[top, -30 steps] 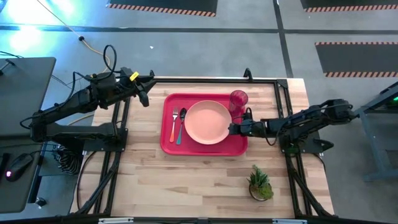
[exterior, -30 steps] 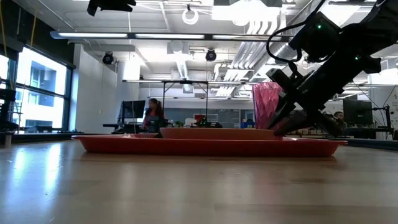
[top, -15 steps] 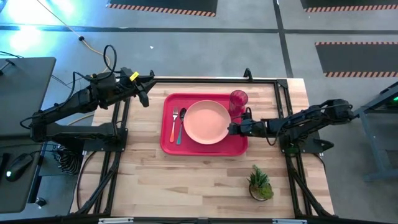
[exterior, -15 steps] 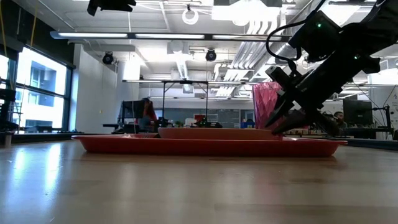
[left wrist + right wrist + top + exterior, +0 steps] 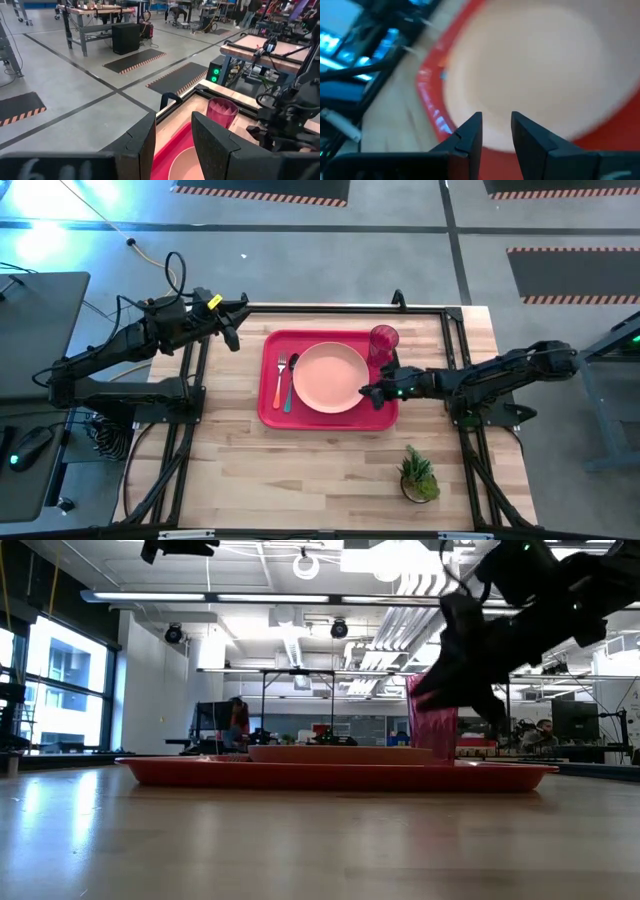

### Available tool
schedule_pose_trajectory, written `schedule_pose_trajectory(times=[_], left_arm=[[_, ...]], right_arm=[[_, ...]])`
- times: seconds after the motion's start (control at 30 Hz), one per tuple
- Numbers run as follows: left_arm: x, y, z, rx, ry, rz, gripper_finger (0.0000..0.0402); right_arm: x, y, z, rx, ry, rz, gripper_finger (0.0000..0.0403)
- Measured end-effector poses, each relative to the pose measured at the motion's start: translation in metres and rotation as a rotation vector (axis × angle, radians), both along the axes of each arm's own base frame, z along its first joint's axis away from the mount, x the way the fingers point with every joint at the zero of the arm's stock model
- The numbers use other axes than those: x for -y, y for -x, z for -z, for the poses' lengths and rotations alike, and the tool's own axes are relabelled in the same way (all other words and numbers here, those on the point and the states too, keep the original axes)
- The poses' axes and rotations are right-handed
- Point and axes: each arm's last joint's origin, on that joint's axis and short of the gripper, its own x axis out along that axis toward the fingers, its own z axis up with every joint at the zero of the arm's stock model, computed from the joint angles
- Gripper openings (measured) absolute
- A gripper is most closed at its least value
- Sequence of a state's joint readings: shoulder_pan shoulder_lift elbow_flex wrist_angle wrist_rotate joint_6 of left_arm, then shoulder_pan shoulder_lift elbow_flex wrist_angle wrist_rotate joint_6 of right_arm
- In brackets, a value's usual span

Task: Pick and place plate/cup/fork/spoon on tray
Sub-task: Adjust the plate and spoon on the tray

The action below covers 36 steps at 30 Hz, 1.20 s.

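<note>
The peach-pink plate [image 5: 330, 376] lies flat in the middle of the red tray [image 5: 270, 415]. The orange-handled fork [image 5: 280, 378] and the blue-handled spoon [image 5: 291, 380] lie side by side on the tray, left of the plate. The red-pink cup [image 5: 383, 340] stands upright in the tray's far right corner. My right gripper [image 5: 365, 393] hovers over the plate's right rim, raised clear of it in the low view [image 5: 425, 698], fingers slightly apart and empty [image 5: 497, 125]. My left gripper [image 5: 232, 332] waits off the table's far left corner, open and empty.
A small potted green plant [image 5: 418, 475] stands on the wood table near its front right. Bare wood lies in front of the tray and to its left. Black frame rails run along the table's left, right and far edges.
My right gripper has risen from the plate's right rim and gone a little toward the table's left, over the plate. The plate has slid slightly toward the left on the tray. My left arm has kept still.
</note>
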<state>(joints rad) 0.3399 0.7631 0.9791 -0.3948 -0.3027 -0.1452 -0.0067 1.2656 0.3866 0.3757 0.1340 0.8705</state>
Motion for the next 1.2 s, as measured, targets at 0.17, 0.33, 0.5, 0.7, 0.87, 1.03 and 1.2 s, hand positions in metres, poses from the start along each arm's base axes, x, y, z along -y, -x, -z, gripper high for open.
schedule_pose_trajectory(times=[0.17,0.33,0.5,0.7,0.87,1.03,1.2], left_arm=[[0.000,0.000,-0.001,0.010,-0.003,0.000,0.0115],[0.000,0.000,-0.001,0.012,-0.004,0.000,0.0115],[0.000,0.000,-0.001,0.011,-0.004,0.000,0.0115],[0.000,0.000,-0.001,0.011,-0.004,0.000,0.0115],[0.000,-0.001,-0.003,0.032,-0.011,0.002,0.0115],[-0.003,-0.008,-0.007,0.052,-0.060,0.011,0.0115],[-0.007,-0.023,-0.011,-0.020,-0.087,0.044,0.0115]], right_arm=[[0.000,0.008,-0.024,0.092,0.197,-0.099,0.0094],[0.001,0.025,-0.038,0.152,0.366,-0.094,0.0094],[0.003,0.051,-0.026,0.278,0.420,-0.006,0.0094],[0.002,0.080,-0.014,0.535,0.422,0.020,0.0094],[0.001,0.081,-0.018,0.536,0.483,-0.031,0.0094],[0.000,0.082,-0.013,0.517,0.517,-0.096,0.0094],[-0.001,0.081,-0.005,0.427,0.550,-0.143,0.0094]])
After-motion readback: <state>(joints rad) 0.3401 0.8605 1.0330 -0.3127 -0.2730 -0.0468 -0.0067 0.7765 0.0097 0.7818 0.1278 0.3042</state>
